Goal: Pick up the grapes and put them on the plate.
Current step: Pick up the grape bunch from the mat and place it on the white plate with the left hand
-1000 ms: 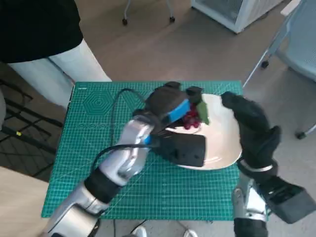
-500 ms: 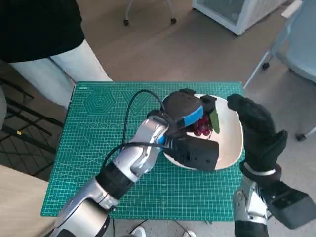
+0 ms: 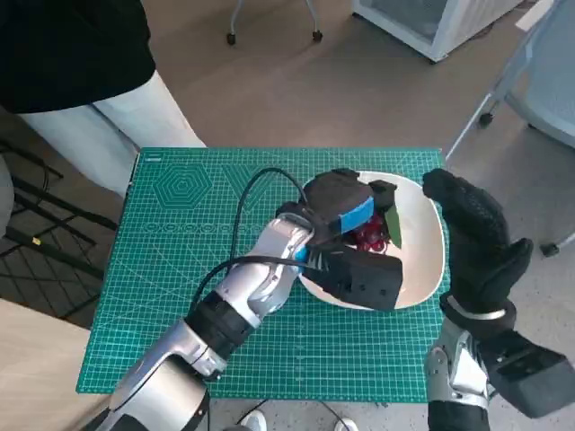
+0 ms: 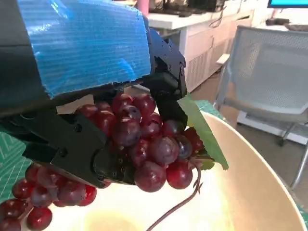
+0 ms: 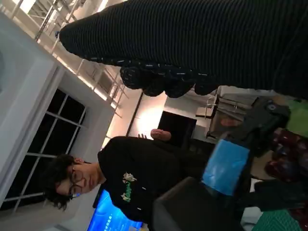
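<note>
Grapes (image 4: 144, 144), dark red with a green leaf and a loose brown stem, hang in your left hand (image 3: 346, 215): the left wrist view shows its black fingers (image 4: 72, 144) wrapped round the bunch, directly over the pale bowl of the plate (image 3: 422, 260). Whether the lowest grapes touch the plate cannot be told from these pictures. Compared with a second ago, your left arm has moved a little to the right and down, so the bunch now sits nearer the middle of the plate. Your right hand (image 3: 476, 238), in the black knitted glove, is raised beside the plate's right rim with nothing in it and its fingers loosely spread; it has drifted slightly rightward since the earlier picture. The plate rests on the green cutting mat (image 3: 180, 269) that covers the table. Beyond the mat's far left corner a person (image 3: 81, 63) in a black top and pale trousers stands close; the right wrist view shows the same person (image 5: 130, 178).
</note>
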